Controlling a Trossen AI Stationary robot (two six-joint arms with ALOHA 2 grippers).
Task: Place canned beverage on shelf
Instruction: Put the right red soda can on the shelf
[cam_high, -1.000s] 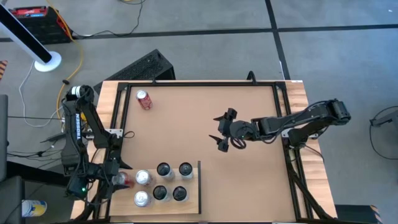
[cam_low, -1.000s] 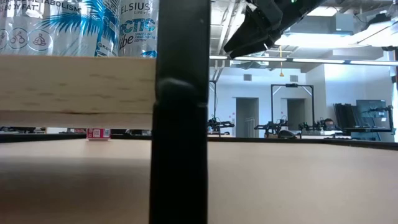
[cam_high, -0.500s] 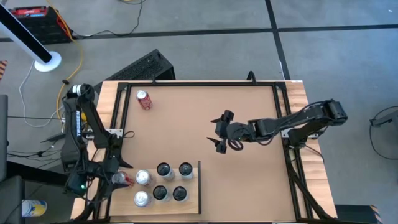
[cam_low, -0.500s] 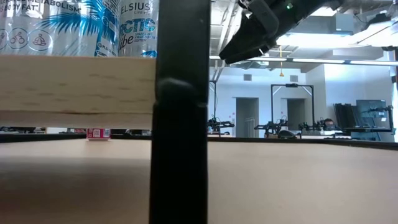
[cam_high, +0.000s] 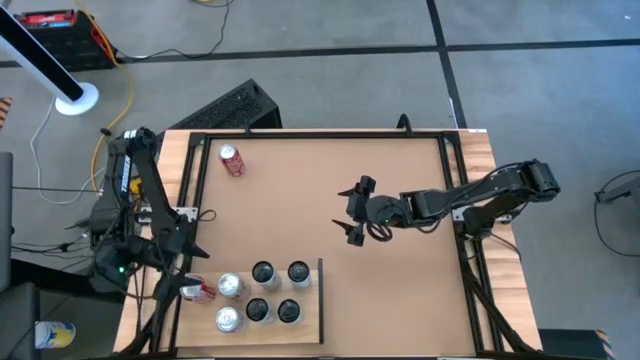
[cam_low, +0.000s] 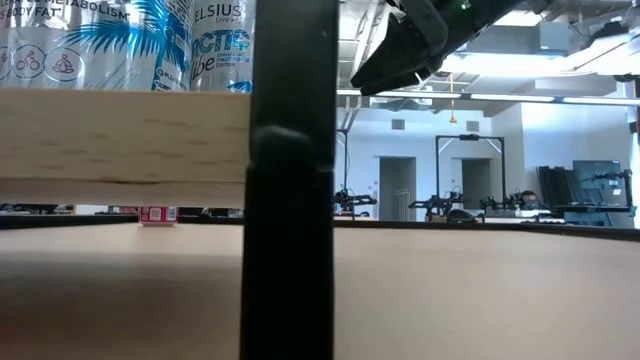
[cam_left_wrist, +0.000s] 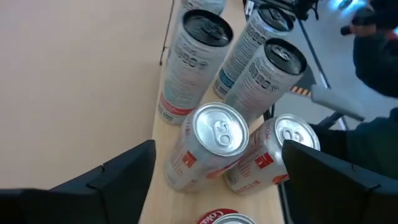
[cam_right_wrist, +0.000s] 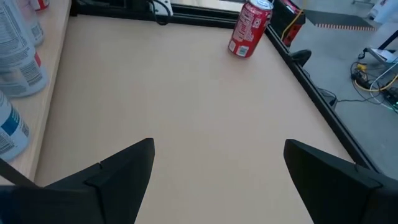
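Observation:
The pale wood shelf (cam_high: 305, 330) lies at the table's near left, with its black rail (cam_high: 320, 300) on its right side. Several silver cans (cam_high: 262, 272) stand on it. A red can (cam_high: 199, 291) stands at its left edge and shows at the bottom of the left wrist view (cam_left_wrist: 221, 218). My left gripper (cam_high: 172, 284) is open just left of that can and touches nothing. A second red can (cam_high: 232, 160) stands on the table at the far left. My right gripper (cam_high: 356, 211) is open and empty above the table's middle.
Black frame rails run round the tabletop (cam_high: 330, 135). The brown table between the shelf and the far red can (cam_right_wrist: 249, 28) is bare. In the low view the shelf's rail post (cam_low: 290, 200) fills the middle, with my right gripper (cam_low: 400, 50) high above the table.
My left arm has risen beside the red can, which stays at the shelf's left edge. My right gripper has barely moved.

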